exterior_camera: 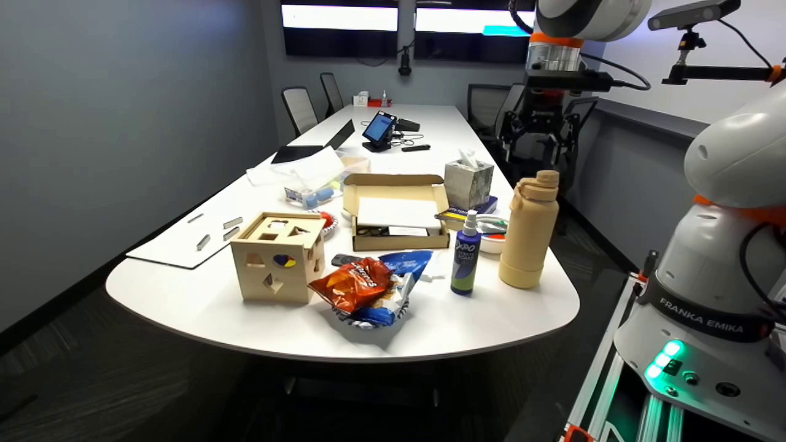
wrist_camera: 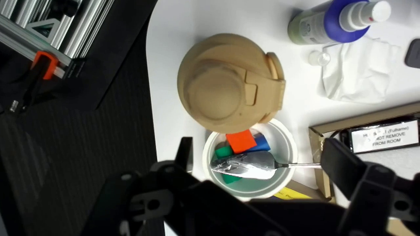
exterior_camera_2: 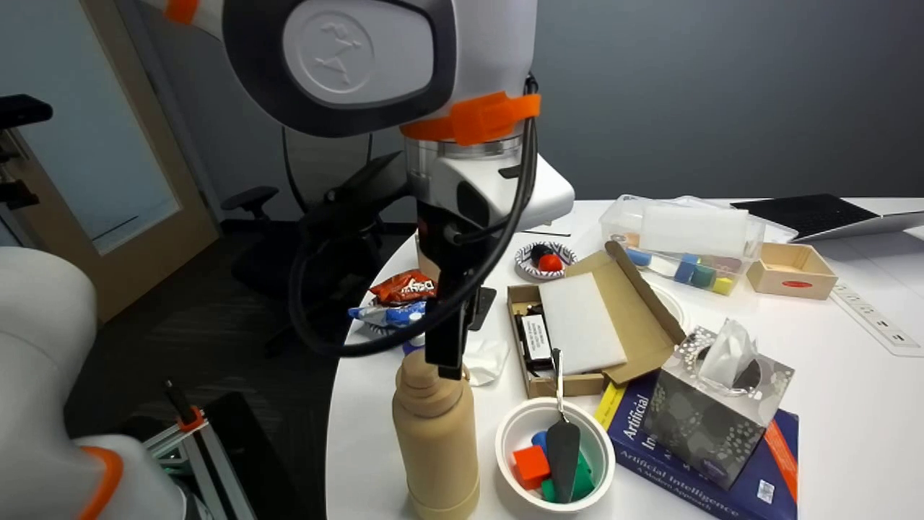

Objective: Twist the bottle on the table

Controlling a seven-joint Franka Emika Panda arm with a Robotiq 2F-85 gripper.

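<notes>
The tall tan bottle [exterior_camera: 529,236] stands upright on the white table [exterior_camera: 442,334], near its rounded end. It also shows in an exterior view [exterior_camera_2: 437,440], and in the wrist view its capped top [wrist_camera: 220,91] is seen from above. My gripper [exterior_camera: 533,153] is open, points down and holds nothing. In the wrist view the spread fingers [wrist_camera: 262,160] lie over the bowl, with the bottle off to the upper side, apart from them. In an exterior view a finger [exterior_camera_2: 446,354] overlaps the cap in the picture; the wrist view shows the cap outside the jaws.
A white bowl [wrist_camera: 288,144] with coloured blocks and a cake server stands beside the bottle. A purple spray bottle [exterior_camera: 465,261], an open cardboard box [exterior_camera: 399,242] and a tissue box on a book [exterior_camera_2: 711,412] are near. Chip bags [exterior_camera: 368,285] and a wooden shape box [exterior_camera: 276,264] are farther off.
</notes>
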